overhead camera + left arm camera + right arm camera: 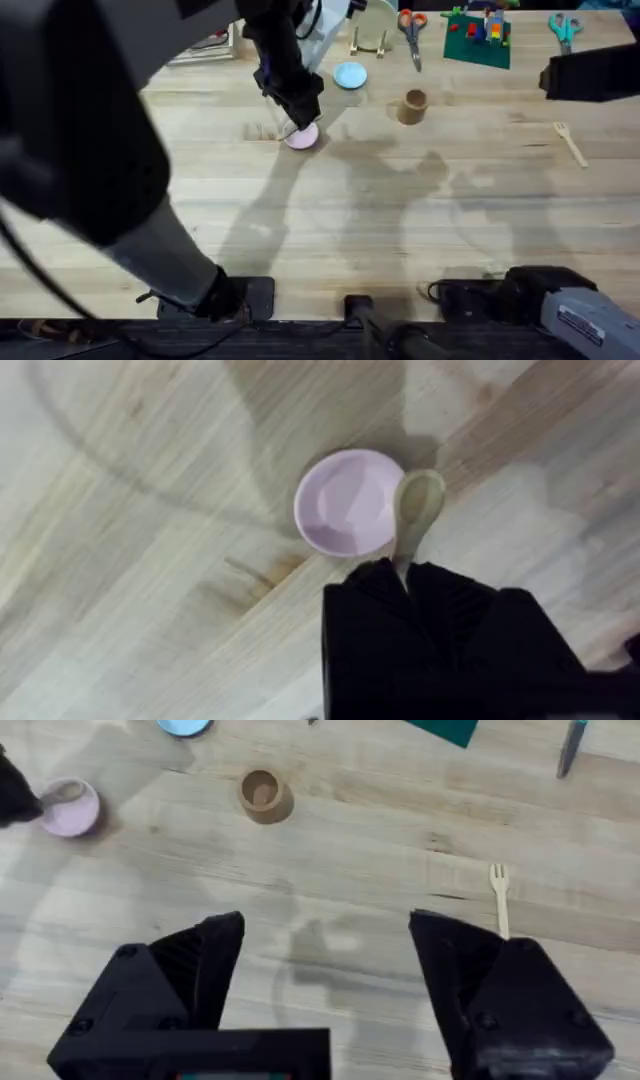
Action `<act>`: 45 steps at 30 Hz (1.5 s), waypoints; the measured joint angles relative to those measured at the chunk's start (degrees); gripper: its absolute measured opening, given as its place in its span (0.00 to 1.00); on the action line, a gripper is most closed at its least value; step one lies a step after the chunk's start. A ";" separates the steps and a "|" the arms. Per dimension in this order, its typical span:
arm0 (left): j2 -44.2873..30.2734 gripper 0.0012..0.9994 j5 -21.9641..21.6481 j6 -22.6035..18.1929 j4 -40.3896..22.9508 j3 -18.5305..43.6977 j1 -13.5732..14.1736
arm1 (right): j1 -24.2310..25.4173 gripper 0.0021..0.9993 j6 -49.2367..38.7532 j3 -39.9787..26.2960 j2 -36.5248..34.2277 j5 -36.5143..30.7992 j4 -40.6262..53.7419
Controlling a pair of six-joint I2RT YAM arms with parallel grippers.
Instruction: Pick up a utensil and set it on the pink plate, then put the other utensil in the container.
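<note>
- Far left of the overhead frame, the left arm (80,130) looms big and dark, sweeping up from the lower left toward the upper middle.
- At its tip, the left gripper (293,108) hangs right over the pink plate (303,137), which sits left of centre in the upper half of the overhead view.
- Down the left wrist view: the black fingers (375,585) are clenched on the handle of the spoon (415,510), and its rounded bowl lies across the pink plate's rim, on the edge nearest the gripper.
- Whether the spoon bowl actually touches the plate or just hovers over it cannot be told.
- Moving right, a light blue plate (350,75) sits just beyond the pink one, toward the top of the frame.
- Next along, the container (413,104), a tan-brown cup, stands upright right of centre, apart from both plates.
- Top edge: red-handled scissors (411,30) and a green board with toy blocks (478,35).
- Far right, the fork (571,142) lies flat on the bare table (380,220), well apart from the container.
- In the right wrist view, the right gripper (325,965) has its jaws released, spread wide and holding nothing, above bare wood, with the fork off to one side.
</note>
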State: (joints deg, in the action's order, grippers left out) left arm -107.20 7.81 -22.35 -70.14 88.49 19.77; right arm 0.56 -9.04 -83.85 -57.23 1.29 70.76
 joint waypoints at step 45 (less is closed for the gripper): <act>4.72 0.04 1.65 -2.99 18.00 -15.33 -1.33 | 0.00 1.00 0.00 0.00 -0.02 0.01 -0.02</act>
State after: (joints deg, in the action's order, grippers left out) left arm -102.48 9.45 -25.34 -52.14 73.17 18.44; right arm 0.56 -9.04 -83.85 -57.25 1.30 70.74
